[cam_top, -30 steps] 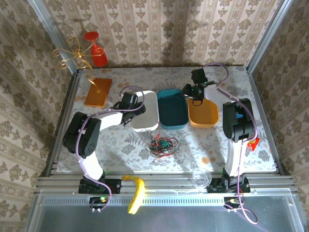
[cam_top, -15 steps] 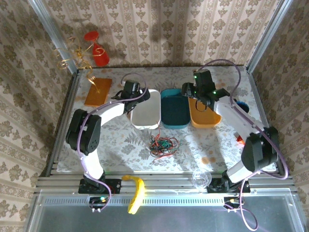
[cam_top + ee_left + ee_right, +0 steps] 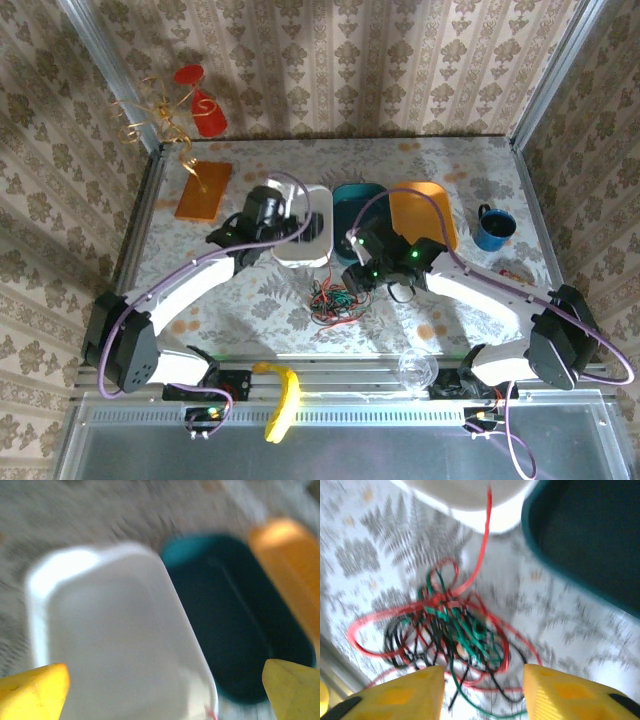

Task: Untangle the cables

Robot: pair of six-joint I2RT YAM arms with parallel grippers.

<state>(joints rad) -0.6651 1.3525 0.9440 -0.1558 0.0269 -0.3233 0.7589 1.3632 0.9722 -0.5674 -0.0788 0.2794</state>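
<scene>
The cables (image 3: pixel 335 298) lie as a red, green and black tangle on the patterned table, in front of the trays. In the right wrist view the tangle (image 3: pixel 455 625) spreads just ahead of my right gripper (image 3: pixel 484 690), whose yellow fingers stand apart with nothing clamped. One red strand (image 3: pixel 487 530) runs up to the white tray's near end. From above, my right gripper (image 3: pixel 357 275) hovers at the tangle's upper right. My left gripper (image 3: pixel 288 238) hangs wide open over the white tray (image 3: pixel 318 205). Its view is blurred, with the gripper (image 3: pixel 165 695) above the white tray (image 3: pixel 120 630).
A teal tray (image 3: pixel 352 205) and an orange tray (image 3: pixel 425 212) stand right of the white one. A blue mug (image 3: pixel 493 228) sits far right, an orange flat piece (image 3: pixel 203 190) far left. A banana (image 3: pixel 283 398) and a clear glass (image 3: pixel 417 370) lie at the near edge.
My right arm has swung from the orange tray down to the tangle. The left gripper has opened wide and stayed over the white tray while its arm stretched out.
</scene>
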